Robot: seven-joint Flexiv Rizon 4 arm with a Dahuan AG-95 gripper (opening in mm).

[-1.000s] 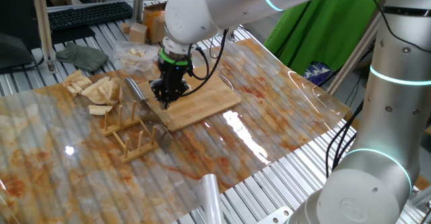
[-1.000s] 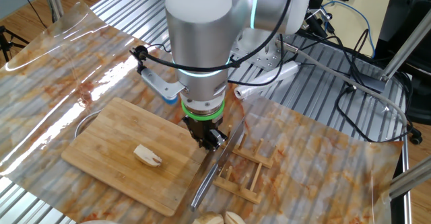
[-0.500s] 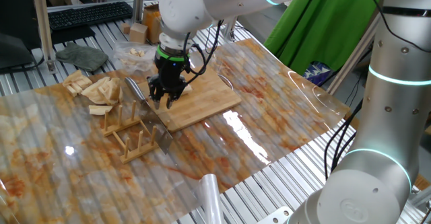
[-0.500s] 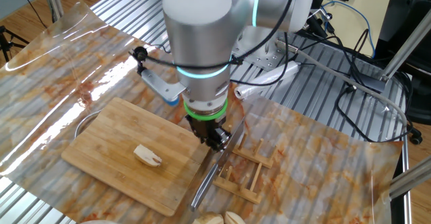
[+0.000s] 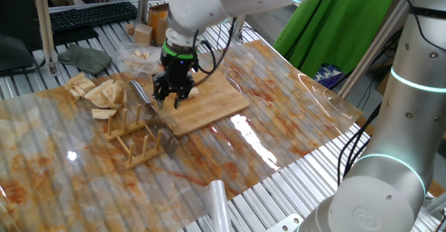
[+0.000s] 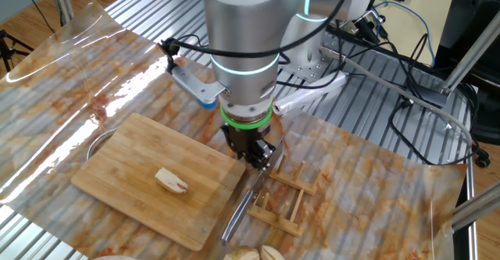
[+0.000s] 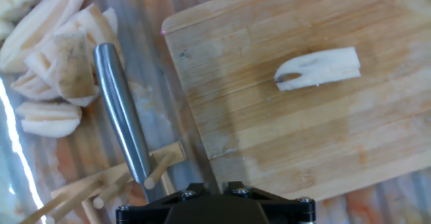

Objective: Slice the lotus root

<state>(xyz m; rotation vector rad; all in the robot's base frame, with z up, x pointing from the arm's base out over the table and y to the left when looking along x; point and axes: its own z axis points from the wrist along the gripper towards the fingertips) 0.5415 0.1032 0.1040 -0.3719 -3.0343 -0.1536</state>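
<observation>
gripper (image 6: 256, 155): jaws apart, empty, over board (image 6: 125, 166) edge | knife (image 7: 121, 116): resting on rack (image 6: 281, 201) | lotus root (image 6: 171, 181): cut piece, on board

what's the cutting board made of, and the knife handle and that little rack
The cutting board looks like bamboo or light wood: pale tan strips with visible grain, matte. The knife handle seems to be brushed metal, likely steel: grey, round, with a soft sheen. The rack appears to be unfinished wooden dowels and slats, possibly bamboo too.
</observation>
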